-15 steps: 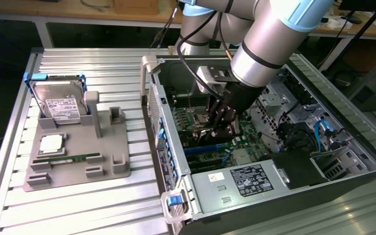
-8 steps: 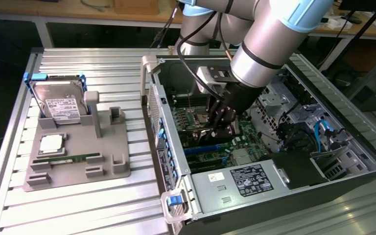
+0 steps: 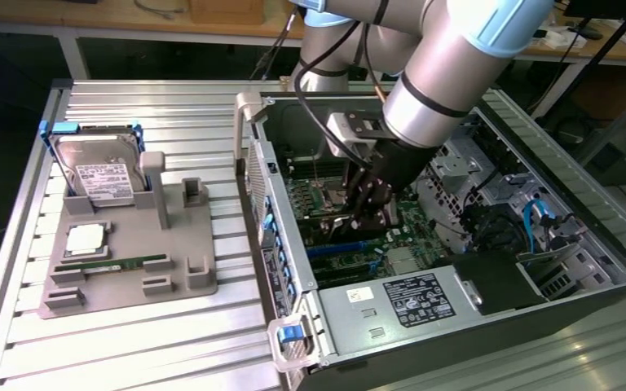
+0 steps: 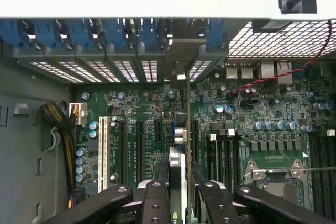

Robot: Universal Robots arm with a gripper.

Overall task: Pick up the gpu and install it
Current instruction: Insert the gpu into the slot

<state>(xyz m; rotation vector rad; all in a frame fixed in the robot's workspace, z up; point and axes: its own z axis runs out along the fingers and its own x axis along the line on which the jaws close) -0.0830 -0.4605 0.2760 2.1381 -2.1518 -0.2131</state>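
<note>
Text check: I can read nothing. White label on the hard drive [image 3: 101,181]: printed lines, too small to make out. White label on the power supply [image 3: 409,295]: likewise. White silkscreen lettering between the motherboard [image 4: 137,148] slots: illegible.

We see the gpu [image 4: 178,166], a thin black card w/ silver end bracket, standing on edge inside the PC case [image 3: 250,147] over the motherboard [image 4: 142,108], pinched in the gripper [image 4: 181,192], bracket twd the rear slot openings [image 4: 131,69] (seated or not, we can't tell).
</note>
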